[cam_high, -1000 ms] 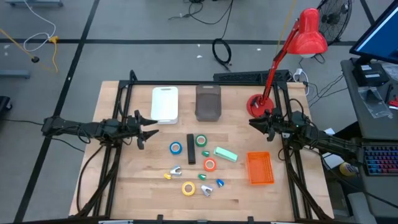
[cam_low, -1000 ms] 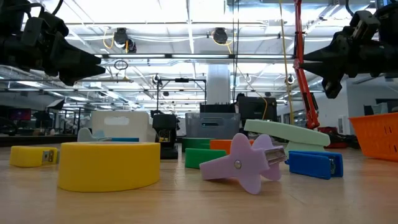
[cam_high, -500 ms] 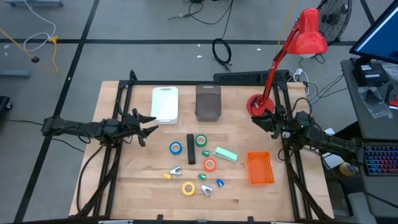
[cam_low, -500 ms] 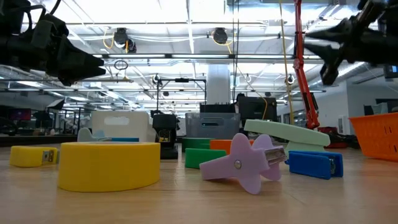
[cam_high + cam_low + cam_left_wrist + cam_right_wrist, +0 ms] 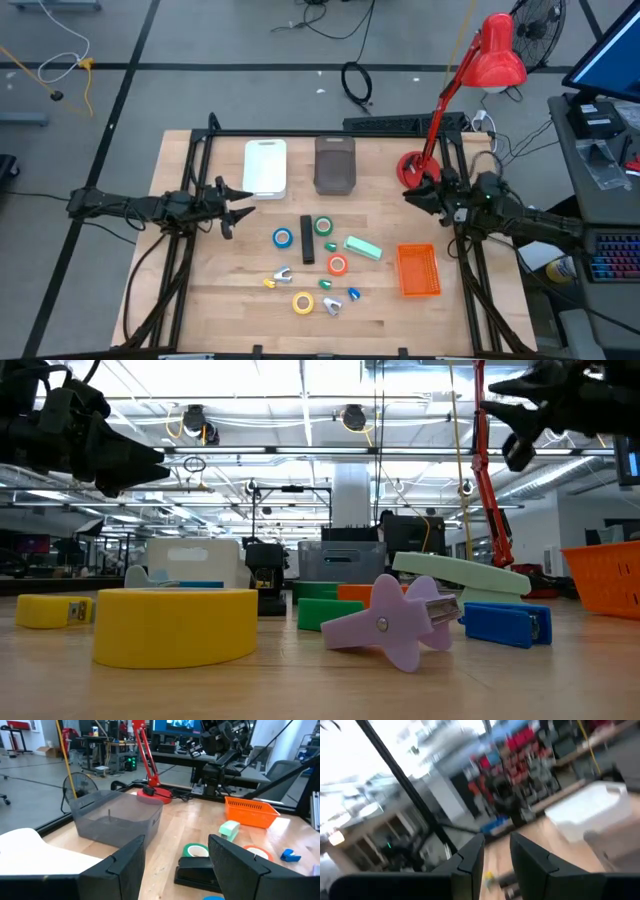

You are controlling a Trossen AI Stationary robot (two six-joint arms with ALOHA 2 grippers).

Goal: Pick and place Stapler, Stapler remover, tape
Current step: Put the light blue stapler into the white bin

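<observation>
Wooden table (image 5: 220,290) has the four tape rolls (image 5: 303,302) mid-table around the black stapler (image 5: 307,239); left gripper (image 5: 240,203) hovers spread open at the left edge, right gripper (image 5: 412,195) barely parted by the red lamp (image 5: 412,168)

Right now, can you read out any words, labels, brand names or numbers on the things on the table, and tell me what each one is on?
No text can be read in any view.
Yellow tape roll: plain side, no print shows.
Purple staple remover, blue staple remover, mint green stapler: no markings visible.
Monitor: lit, contents too blurred to read.
</observation>
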